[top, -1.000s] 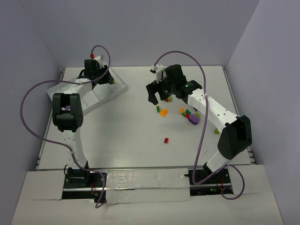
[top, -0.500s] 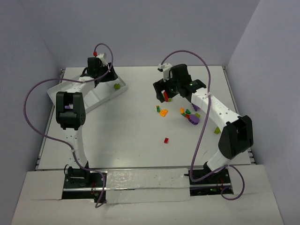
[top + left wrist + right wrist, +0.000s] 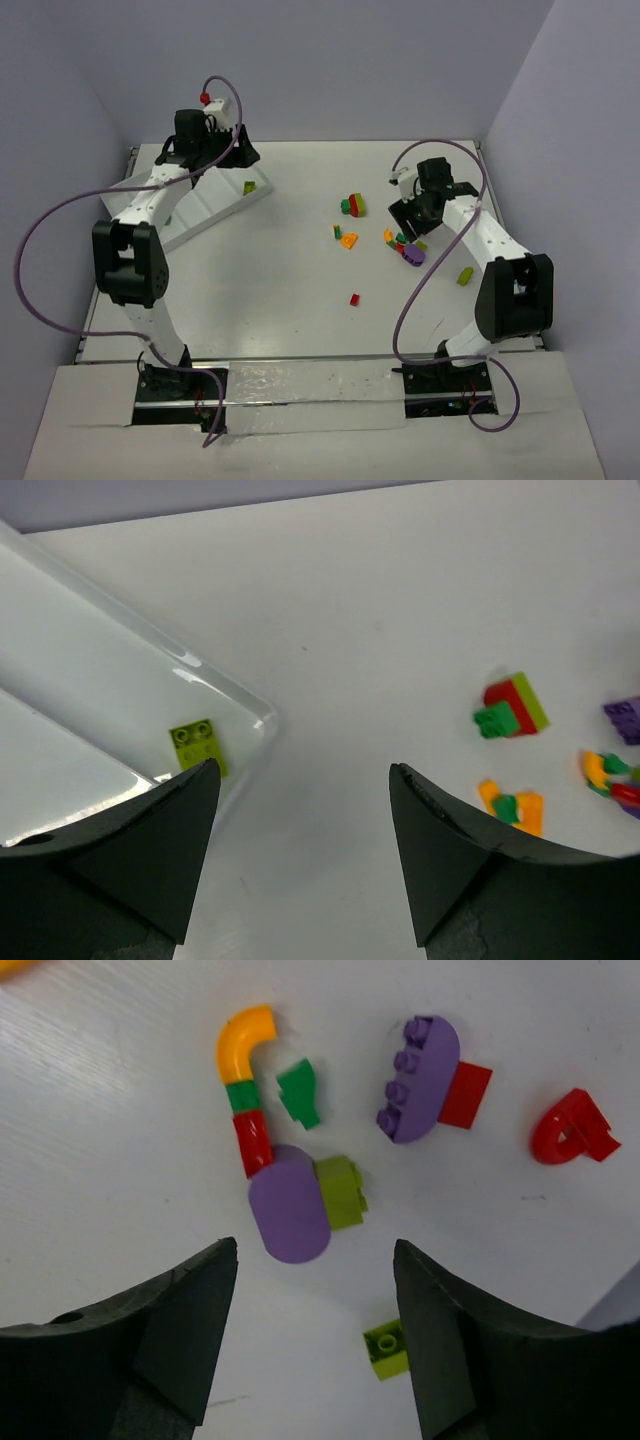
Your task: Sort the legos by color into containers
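The white tray point(image 3: 185, 215) lies at the far left, and one lime lego point(image 3: 247, 187) rests in its near-corner compartment. My left gripper point(image 3: 240, 158) hangs open and empty high above the tray. In the left wrist view the lime lego point(image 3: 198, 744) lies beside the tray wall point(image 3: 225, 685), next to my left fingertip. My right gripper point(image 3: 408, 222) hovers open over loose legos. Below its gap point(image 3: 315, 1245) lie a purple rounded brick point(image 3: 288, 1208) joined to a lime one point(image 3: 341, 1190), and a lime brick point(image 3: 385, 1348).
A red-green-lime cluster point(image 3: 351, 206), an orange-green pair point(image 3: 345, 238), a lone red brick point(image 3: 354, 299) and a lime brick point(image 3: 464, 276) lie on the table. An orange-green-red chain point(image 3: 245, 1050), a studded purple brick point(image 3: 418, 1078) and a red piece point(image 3: 570, 1128) lie farther ahead.
My left gripper opened and the lime lego now lies in the tray. My right arm swung right, from the red-green cluster to the purple bricks, and its jaws narrowed.
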